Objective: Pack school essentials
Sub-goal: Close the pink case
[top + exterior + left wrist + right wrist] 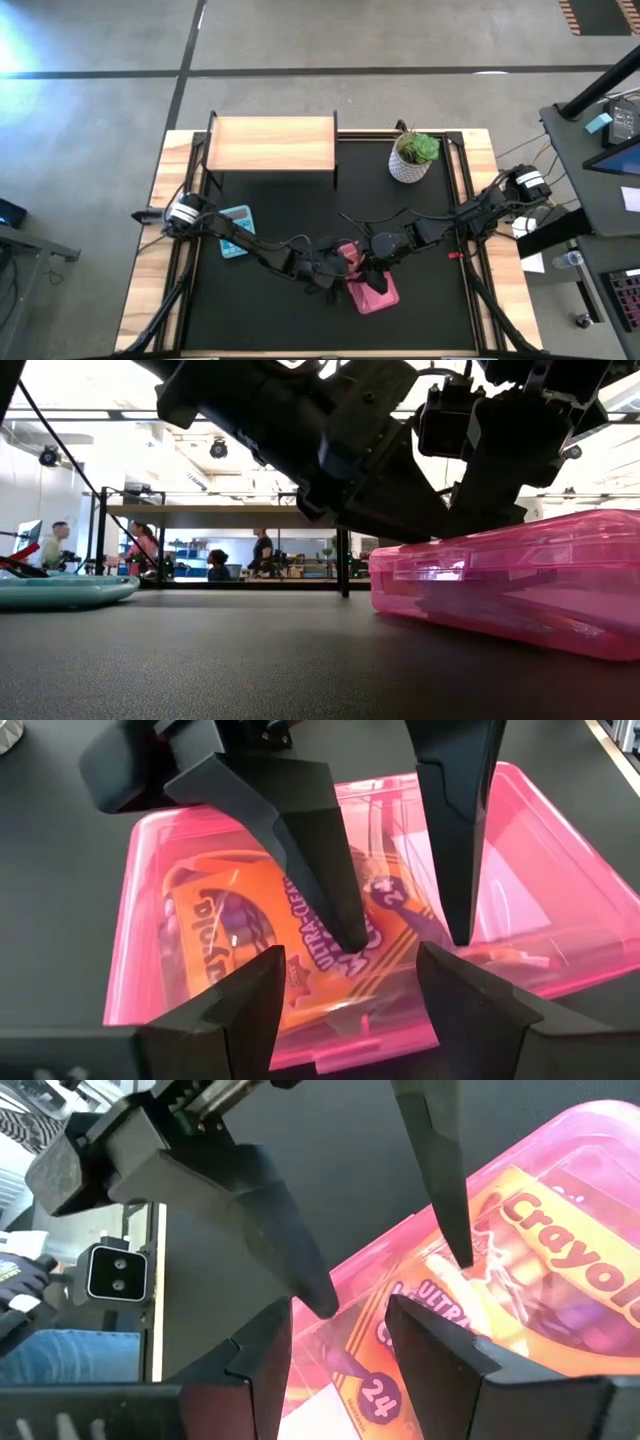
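you have a black matte table top (pixel 280 215) framed in pale wood under both arms, and just beyond your pincers stands a smooth rectangular wooden shelf (pixel 271 144). off to the right pincer's far side sits a potted green plant (pixel 413 157) in a white patterned pot; beside the left arm lies a flat teal calculator (pixel 236 230).

your task's container is a translucent pink plastic case (pixel 500 840), rectangular with rounded corners and a glossy closed lid, lying flat on the table directly beneath both pincers. through the lid you can read an orange crayon box (pixel 240 935) with purple and white lettering, filling one half of the case.

your left gripper (pixel 345 965) hangs over the case with its dark wedge-shaped fingers spread apart, holding nothing. your right gripper (pixel 340 1335) faces it from the other side, fingers likewise parted and empty, tips just above the lid.
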